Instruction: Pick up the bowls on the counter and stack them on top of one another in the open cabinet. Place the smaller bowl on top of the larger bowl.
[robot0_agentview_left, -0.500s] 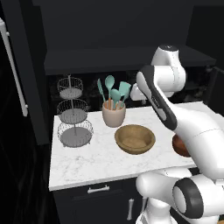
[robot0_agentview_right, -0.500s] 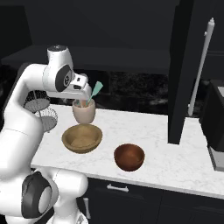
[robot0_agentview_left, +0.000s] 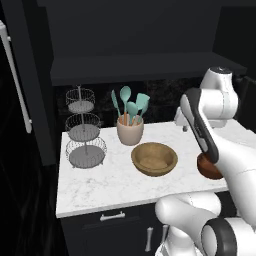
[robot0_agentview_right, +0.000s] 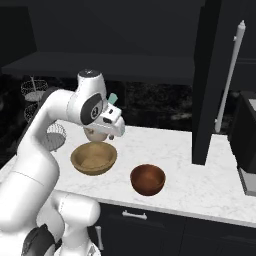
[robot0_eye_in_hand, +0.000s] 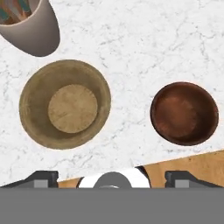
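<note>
hand view is looking down on the tan bowl (robot0_eye_in_hand: 64, 104), sitting just beside the cup (robot0_eye_in_hand: 31, 25), with the red bowl (robot0_eye_in_hand: 184, 113) apart from it. gripper (robot0_eye_in_hand: 112, 176) is hanging spread, empty. tan bowl's probably stiff, light; i'd pinch its thick rim.

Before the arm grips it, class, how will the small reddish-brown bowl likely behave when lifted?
The smaller bowl looks rigid, so it should keep its shape. Its glossy curved wall may slip between the jaws. It sits upright on the counter, apart from the larger bowl, so a nudge would probably slide it rather than tip it.
</note>
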